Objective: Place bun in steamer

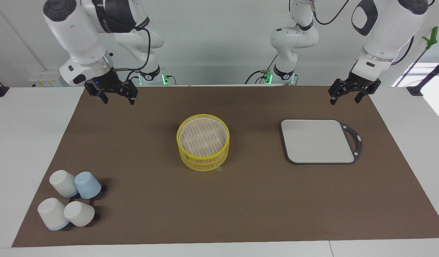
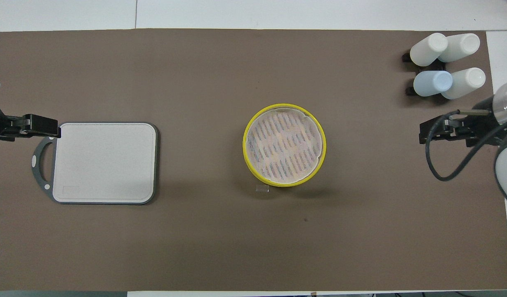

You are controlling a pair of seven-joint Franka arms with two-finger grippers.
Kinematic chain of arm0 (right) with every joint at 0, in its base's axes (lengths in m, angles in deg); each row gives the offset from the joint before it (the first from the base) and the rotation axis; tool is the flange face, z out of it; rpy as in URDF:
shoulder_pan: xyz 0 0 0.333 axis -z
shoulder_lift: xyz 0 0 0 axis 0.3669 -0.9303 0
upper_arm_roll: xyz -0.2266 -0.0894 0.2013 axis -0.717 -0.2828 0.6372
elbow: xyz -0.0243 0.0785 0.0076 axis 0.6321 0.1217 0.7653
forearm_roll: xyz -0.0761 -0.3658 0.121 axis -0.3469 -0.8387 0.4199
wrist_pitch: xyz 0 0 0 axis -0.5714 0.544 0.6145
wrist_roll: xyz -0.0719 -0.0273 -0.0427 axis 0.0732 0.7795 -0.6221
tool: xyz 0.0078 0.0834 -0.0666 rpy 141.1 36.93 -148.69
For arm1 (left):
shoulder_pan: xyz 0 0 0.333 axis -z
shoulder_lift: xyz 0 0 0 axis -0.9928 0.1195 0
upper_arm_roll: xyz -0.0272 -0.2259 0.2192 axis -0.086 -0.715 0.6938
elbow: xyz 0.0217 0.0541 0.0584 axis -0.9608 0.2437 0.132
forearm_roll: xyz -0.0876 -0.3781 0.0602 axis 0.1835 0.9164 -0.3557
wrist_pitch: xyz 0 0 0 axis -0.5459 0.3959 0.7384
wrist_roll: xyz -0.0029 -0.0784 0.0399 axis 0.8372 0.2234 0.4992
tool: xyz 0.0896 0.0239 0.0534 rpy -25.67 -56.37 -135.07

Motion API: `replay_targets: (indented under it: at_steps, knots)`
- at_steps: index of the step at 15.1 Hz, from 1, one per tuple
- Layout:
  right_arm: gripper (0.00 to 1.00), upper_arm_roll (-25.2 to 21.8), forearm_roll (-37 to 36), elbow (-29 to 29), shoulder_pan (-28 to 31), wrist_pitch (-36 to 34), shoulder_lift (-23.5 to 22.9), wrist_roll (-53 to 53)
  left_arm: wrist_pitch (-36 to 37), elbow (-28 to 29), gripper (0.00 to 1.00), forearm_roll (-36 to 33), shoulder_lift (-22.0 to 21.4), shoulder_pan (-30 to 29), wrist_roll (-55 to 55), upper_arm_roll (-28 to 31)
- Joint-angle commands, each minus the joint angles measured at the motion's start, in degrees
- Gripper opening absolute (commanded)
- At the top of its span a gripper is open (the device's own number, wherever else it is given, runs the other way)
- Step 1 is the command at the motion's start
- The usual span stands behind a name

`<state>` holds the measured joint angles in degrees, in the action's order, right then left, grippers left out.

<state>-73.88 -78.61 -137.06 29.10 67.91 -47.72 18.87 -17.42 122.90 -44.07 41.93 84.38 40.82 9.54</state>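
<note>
The steamer is a round yellow-rimmed basket with tan slats, and it sits open with a liner inside. It stands mid-mat, between the cups at the right arm's end and the grey board at the left arm's end. No bun shows. The right gripper hangs over the mat's edge near the cups, pointing down, jaws spread and holding nothing. The left gripper hangs over the mat's edge by the board's handle, jaws likewise spread and bare. The steamer is well apart from both.
</note>
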Motion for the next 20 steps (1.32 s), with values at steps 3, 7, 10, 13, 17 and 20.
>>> replay_targets:
  at_steps: [3,7,10,13,17,20]
  knots:
    - [1.00,-3.31,1.34,-2.75,-1.50,-1.84,4.07,-2.92,0.40,-0.01,1.00,-0.88,-0.43,0.25,0.50,0.05]
    - [1.00,-9.12,1.34,-3.72,-5.81,0.69,4.33,-4.40,0.40,-0.01,1.00,-0.88,-0.43,0.34,0.50,0.05]
    - [1.00,-9.47,0.46,-2.49,-5.99,1.59,3.02,-4.85,0.32,-0.01,1.00,-0.88,-0.43,0.25,0.50,0.05]
    - [1.00,-9.74,-0.24,-2.66,-6.25,0.71,3.19,-5.73,0.32,-0.01,1.00,-0.88,-0.43,0.25,0.59,0.05]
    - [1.00,-9.82,-0.68,-2.84,-6.25,1.32,3.28,-5.91,0.23,-0.01,1.00,-0.79,-0.51,0.25,0.59,0.05]
    - [1.00,-9.74,-3.32,-2.84,-6.17,1.50,3.28,-8.62,0.32,-0.10,1.00,-0.88,-0.51,0.25,0.59,0.05]
